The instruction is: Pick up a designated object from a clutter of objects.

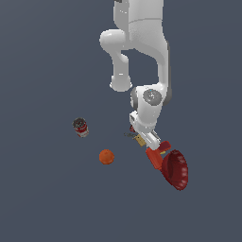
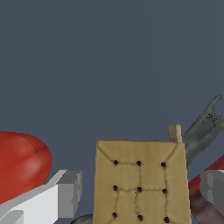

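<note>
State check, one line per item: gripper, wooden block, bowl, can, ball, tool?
gripper: open, fingers either side of the wooden block, contact not clear
wooden block: between the fingers, lifted or not cannot tell
red bowl: tipped on its side
can: upright, apart from the arm
orange ball: resting alone
dark tool: lying beyond the block

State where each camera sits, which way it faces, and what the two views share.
Exterior view: off the arm, raised, looking down on the floor; shows the white arm, can, orange ball, red bowl.
Wrist view: on the wrist, facing along the pincer; both fingers flank the tan wooden block with holes.
Shared: block, bowl, pincer.
</note>
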`<state>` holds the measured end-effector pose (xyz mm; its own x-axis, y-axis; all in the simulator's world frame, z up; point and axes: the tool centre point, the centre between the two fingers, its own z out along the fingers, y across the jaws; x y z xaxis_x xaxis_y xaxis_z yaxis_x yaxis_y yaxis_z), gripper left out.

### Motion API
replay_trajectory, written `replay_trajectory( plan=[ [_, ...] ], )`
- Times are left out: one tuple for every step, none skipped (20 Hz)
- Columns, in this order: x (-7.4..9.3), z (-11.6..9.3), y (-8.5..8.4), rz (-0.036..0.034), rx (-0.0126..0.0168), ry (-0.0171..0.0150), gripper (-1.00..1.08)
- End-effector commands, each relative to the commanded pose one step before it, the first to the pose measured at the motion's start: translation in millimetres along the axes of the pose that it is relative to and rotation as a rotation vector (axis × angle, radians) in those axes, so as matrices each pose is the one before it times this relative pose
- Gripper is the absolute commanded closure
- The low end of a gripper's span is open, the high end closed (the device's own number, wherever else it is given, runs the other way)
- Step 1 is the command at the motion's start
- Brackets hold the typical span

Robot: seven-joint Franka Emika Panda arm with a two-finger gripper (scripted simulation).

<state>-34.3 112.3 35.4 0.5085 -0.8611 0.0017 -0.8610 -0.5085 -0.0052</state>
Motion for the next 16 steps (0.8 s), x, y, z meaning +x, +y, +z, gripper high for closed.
replay_trajectory(
  plan=[
    [-1.07,11.68,2.09,0.00034,-0.00529,-0.00185,-0.92],
    [-0.07,2.41,-0.12,0.00000,0.00000,0.00000,-0.92],
    [-0.05,1.86,-0.12,0.00000,0.00000,0.00000,-0.92],
    [-0.03,1.32,-0.10,0.00000,0.00000,0.00000,-0.92],
    [0.21,0.72,0.01,0.00045,0.00016,-0.00009,-0.92],
    [0.00,0.26,-0.02,0.00000,0.00000,0.00000,-0.92],
    [0.00,0.00,0.00,0.00000,0.00000,0.00000,1.08],
    [0.00,0.00,0.00,0.00000,0.00000,0.00000,1.08],
    [0.00,0.00,0.00,0.00000,0.00000,0.00000,1.08],
    [0.00,0.00,0.00,0.00000,0.00000,0.00000,1.08],
    [0.00,0.00,0.00,0.00000,0.00000,0.00000,1.08],
    [0.00,0.00,0.00,0.00000,0.00000,0.00000,1.08],
    [0.00,0.00,0.00,0.00000,0.00000,0.00000,1.08],
    [0.00,0.00,0.00,0.00000,0.00000,0.00000,1.08],
    [0.00,0.00,0.00,0.00000,0.00000,0.00000,1.08],
    [0.00,0.00,0.00,0.00000,0.00000,0.00000,1.08]
  ],
)
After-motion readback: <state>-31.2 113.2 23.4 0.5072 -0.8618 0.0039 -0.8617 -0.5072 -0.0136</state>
